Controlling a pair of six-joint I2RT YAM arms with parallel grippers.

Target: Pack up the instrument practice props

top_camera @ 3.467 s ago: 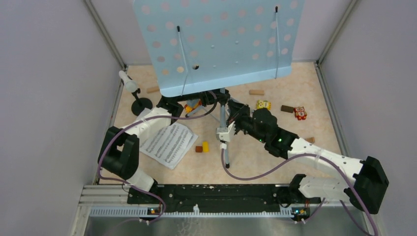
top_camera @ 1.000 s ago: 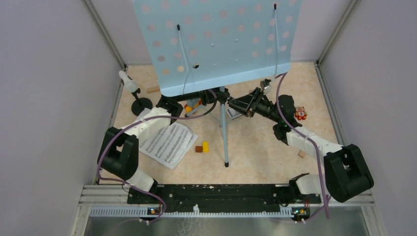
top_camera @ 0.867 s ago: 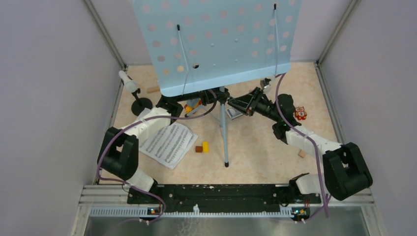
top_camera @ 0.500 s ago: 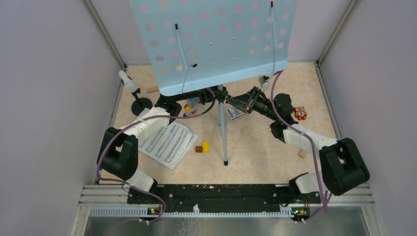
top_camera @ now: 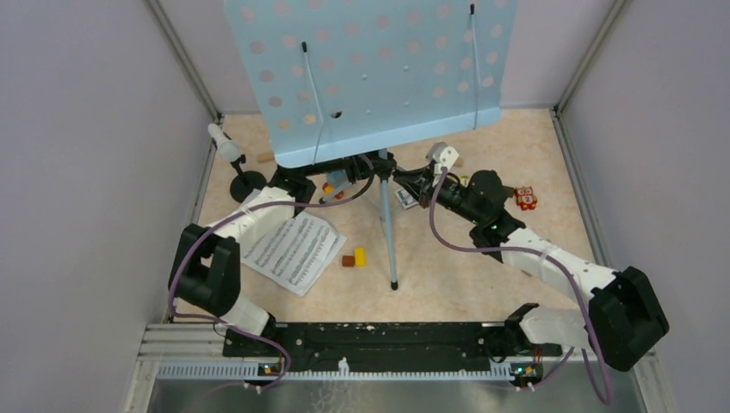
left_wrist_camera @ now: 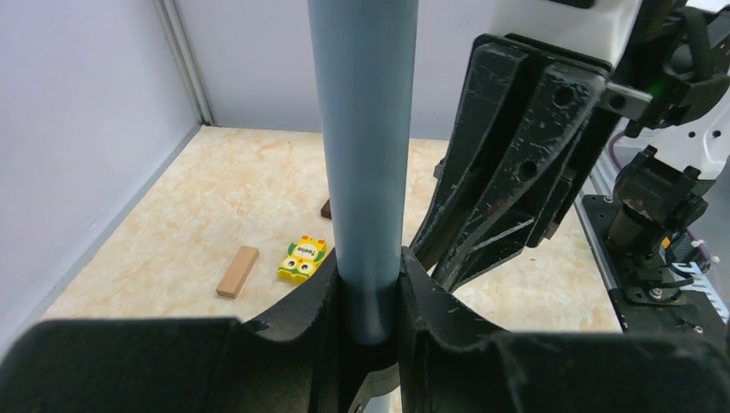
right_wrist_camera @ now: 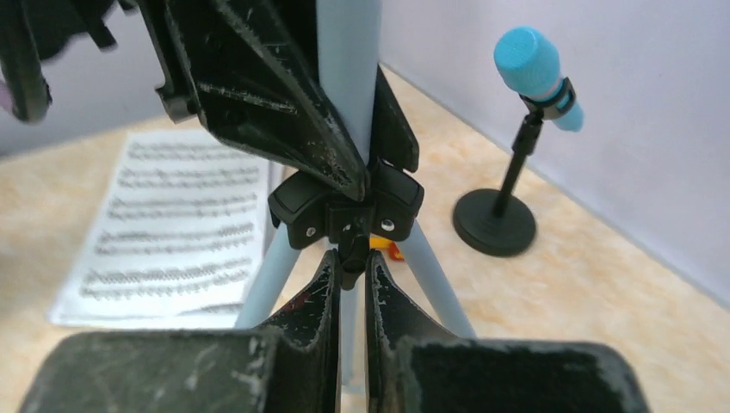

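Rack pole is sitting clamped in the left gripper. Only the right wrist is showing the right gripper pinching its knob.

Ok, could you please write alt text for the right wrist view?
The right fingers pinch a small black knob under the black hub of the light-blue pole, while the left fingers grip the pole above. Sheet music lies flat at left; a blue microphone stands in a round-based holder at right.
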